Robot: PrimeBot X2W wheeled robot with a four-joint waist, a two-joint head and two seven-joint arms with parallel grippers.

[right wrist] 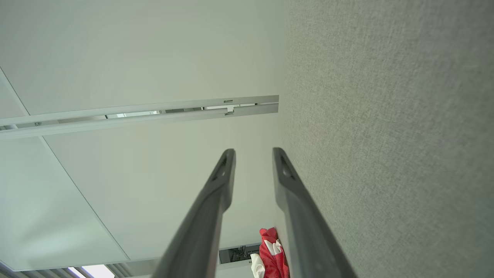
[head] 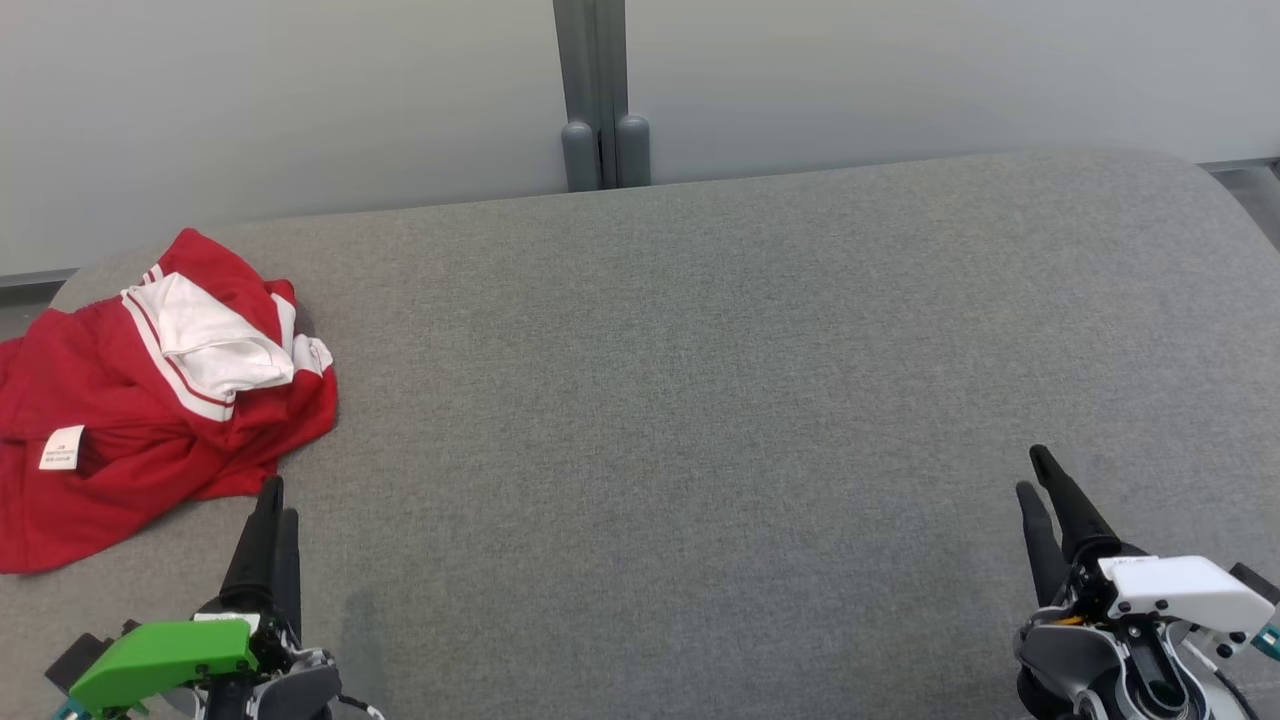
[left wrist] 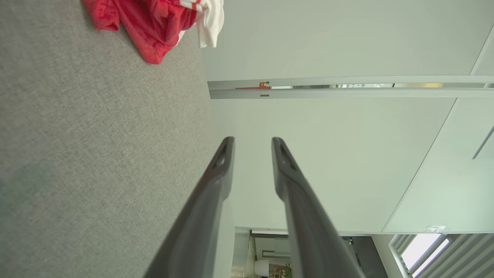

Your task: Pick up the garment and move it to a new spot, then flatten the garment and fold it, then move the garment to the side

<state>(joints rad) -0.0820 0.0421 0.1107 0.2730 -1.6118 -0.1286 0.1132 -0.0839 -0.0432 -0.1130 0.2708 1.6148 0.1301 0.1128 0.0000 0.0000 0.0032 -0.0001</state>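
pale wall panels and a grey post back a broad grey fabric-topped desk. a red garment with white striped trim lies in a crumpled heap at the desk's far left and runs out past the head view's left border, a white label turned up.

the left claw, under its green housing, is low at the near left and points toward the garment's near hem. it is close to the hem but, judging by the left wrist view, not touching it. its fingers stand moderately apart and hold nothing. the right claw, under a white housing, moves at the near right, well apart from the cloth, its jaws likewise parted and empty.

both arms are moving, either side of the bare middle of the desk, which would leave room to spread and fold the garment there. the heap looks untouched, so the pick-up seems not yet begun. the left arm, being nearer, looks the likelier one to reach for the cloth, and the bunched folds may make a clean single-layer grip hard.
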